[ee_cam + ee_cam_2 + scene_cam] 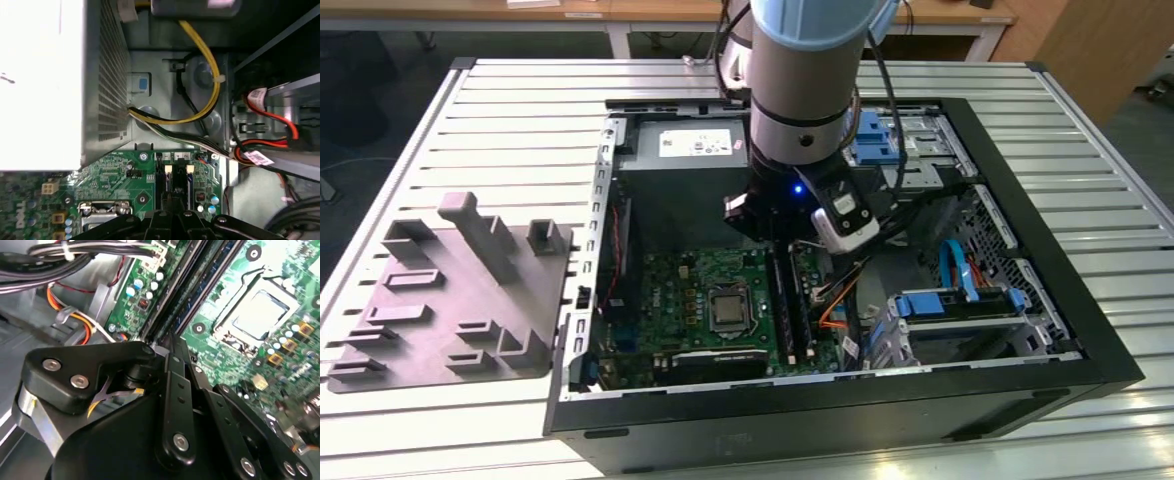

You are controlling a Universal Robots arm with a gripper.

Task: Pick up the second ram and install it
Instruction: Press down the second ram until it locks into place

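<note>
Hovering over the memory slots (175, 180), gripper (172, 347); fingers drawn together, stick (212, 277) lies lengthwise straight ahead.

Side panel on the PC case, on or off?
Off. In the exterior view the case lies open-side up, with the green motherboard and cables exposed, and the pincer reaches down inside over the black memory slots.

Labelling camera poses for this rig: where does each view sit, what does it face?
Exterior view: off the arm, above, looking down into the open PC case; arm and gripper over the RAM slots.
Second wrist view: on the arm, behind the gripper linkage, facing the motherboard.
First wrist view: on the arm, facing the power supply.
Both wrist views share the motherboard and slots.
</note>
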